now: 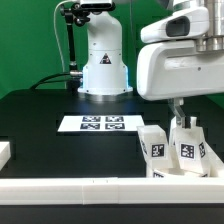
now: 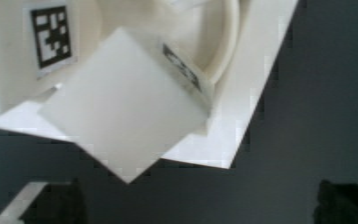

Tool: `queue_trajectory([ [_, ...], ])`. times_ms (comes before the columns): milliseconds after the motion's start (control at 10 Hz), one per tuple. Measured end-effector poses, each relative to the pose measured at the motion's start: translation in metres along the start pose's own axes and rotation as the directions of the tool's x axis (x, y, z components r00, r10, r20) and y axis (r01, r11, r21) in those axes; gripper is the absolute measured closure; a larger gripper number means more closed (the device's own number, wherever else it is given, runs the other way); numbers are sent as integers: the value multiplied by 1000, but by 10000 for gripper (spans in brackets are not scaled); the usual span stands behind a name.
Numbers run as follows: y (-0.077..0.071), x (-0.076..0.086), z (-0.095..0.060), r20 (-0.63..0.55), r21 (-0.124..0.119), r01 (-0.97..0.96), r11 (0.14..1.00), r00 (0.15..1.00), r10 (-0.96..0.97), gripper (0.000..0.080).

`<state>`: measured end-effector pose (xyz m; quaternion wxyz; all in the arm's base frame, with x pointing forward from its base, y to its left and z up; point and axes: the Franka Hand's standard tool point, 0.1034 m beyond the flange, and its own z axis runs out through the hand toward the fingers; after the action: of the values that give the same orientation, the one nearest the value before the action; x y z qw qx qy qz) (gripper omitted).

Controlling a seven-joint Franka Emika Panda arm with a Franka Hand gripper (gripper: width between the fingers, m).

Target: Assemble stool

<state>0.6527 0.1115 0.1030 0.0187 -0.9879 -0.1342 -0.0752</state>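
White blocky stool legs with black-and-white tags stand close together at the exterior view's right, one leg (image 1: 154, 148) beside another (image 1: 188, 150), just behind the front rail. My gripper (image 1: 182, 116) hangs right above them, fingers pointing down. In the wrist view a leg's pale end face (image 2: 131, 110) fills the middle, with a tag (image 2: 51, 35) on a white part beside it. A curved white rim (image 2: 211, 45) behind it may be the round seat. The rim also shows low between the legs in the exterior view. My gripper (image 2: 194, 206) is open and empty, its dark fingertips (image 2: 43, 205) wide apart above the leg.
The marker board (image 1: 100, 124) lies flat on the black table in the middle. A long white border rail (image 1: 90, 190) runs along the front edge, and another rail piece (image 1: 5, 152) sits at the exterior view's left. The robot base (image 1: 103, 70) stands at the back.
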Motion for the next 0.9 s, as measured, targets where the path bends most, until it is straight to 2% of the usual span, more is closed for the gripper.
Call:
queue_trajectory([
  [300, 5, -1, 0, 6, -11, 148, 989, 989, -148, 151],
  [400, 4, -4, 3, 24, -25, 293, 956, 956, -293, 151],
  [500, 7, -7, 6, 37, -21, 414, 910, 910, -413, 151],
  [800, 5, -13, 12, 64, -24, 560, 828, 828, -557, 151],
  [900, 4, -15, 14, 68, -23, 538, 843, 842, -535, 151],
])
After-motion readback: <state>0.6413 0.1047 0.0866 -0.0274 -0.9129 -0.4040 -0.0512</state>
